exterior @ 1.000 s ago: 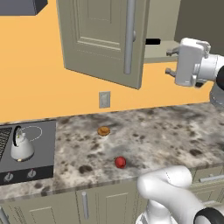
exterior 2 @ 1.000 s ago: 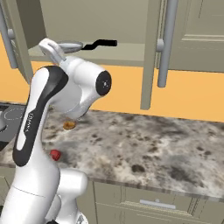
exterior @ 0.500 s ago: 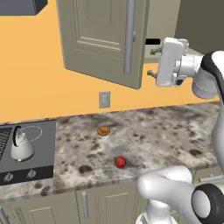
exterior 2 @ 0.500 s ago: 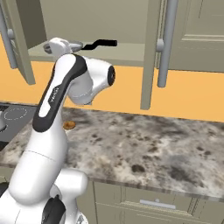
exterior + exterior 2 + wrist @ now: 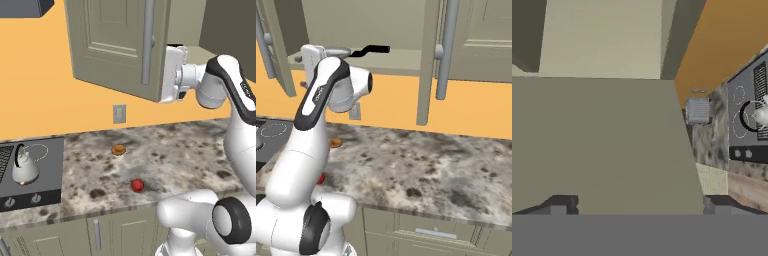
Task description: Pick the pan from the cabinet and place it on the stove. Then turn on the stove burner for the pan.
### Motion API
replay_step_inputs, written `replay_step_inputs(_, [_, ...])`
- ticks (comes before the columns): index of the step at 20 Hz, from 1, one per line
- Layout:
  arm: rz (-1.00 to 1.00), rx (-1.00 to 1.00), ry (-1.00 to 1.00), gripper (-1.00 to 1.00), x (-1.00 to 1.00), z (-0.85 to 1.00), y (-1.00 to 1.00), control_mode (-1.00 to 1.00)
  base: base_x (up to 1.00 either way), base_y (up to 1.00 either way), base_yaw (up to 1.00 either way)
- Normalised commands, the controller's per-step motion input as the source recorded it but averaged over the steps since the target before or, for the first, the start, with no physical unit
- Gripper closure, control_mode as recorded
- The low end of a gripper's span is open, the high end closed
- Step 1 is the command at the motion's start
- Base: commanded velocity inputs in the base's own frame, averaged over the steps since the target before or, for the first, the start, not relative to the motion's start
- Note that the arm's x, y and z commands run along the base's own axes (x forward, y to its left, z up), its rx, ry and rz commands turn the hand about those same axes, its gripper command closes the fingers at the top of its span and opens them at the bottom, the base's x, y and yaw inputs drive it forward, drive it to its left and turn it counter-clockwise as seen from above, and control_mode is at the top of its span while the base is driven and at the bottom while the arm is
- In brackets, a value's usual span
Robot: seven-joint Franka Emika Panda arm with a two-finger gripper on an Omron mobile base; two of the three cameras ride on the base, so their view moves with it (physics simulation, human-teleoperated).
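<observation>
The pan (image 5: 340,51) rests on the bottom shelf of the open upper cabinet (image 5: 401,59), its black handle (image 5: 372,49) pointing right. My gripper (image 5: 637,206) is open, its fingertips (image 5: 560,205) spread wide with nothing between them, facing a grey-beige cabinet door panel (image 5: 607,135) up close. My white hand (image 5: 171,74) sits at the lower right edge of the open door (image 5: 117,45), just left of the pan. The stove (image 5: 30,175) lies at the far left of the counter, with small front knobs (image 5: 36,198).
A silver-white kettle (image 5: 22,167) stands on the stove. A red item (image 5: 136,185) and a small brown item (image 5: 118,149) lie on the speckled counter (image 5: 175,155). A wall outlet (image 5: 119,114) is below the door. Long bar handles (image 5: 443,50) hang on the open doors.
The hand has swung left, from right of the open door to its lower edge, close beside the pan. The jaws stay open.
</observation>
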Motion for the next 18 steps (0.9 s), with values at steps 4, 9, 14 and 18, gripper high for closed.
replay_step_inputs(4, [0.18,0.01,0.12,-1.0,-0.07,-0.05,0.8,-1.0,0.0,0.0,0.0])
replay_step_inputs(9, [0.19,0.0,0.11,-1.0,-0.22,-0.03,0.81,-1.0,0.0,0.0,0.0])
replay_step_inputs(14, [0.19,0.0,0.12,-1.0,-0.2,-0.04,0.79,-1.0,0.0,0.0,0.0])
replay_step_inputs(18, [0.18,0.0,0.11,-1.0,-0.18,-0.06,0.74,-1.0,0.0,0.0,0.0])
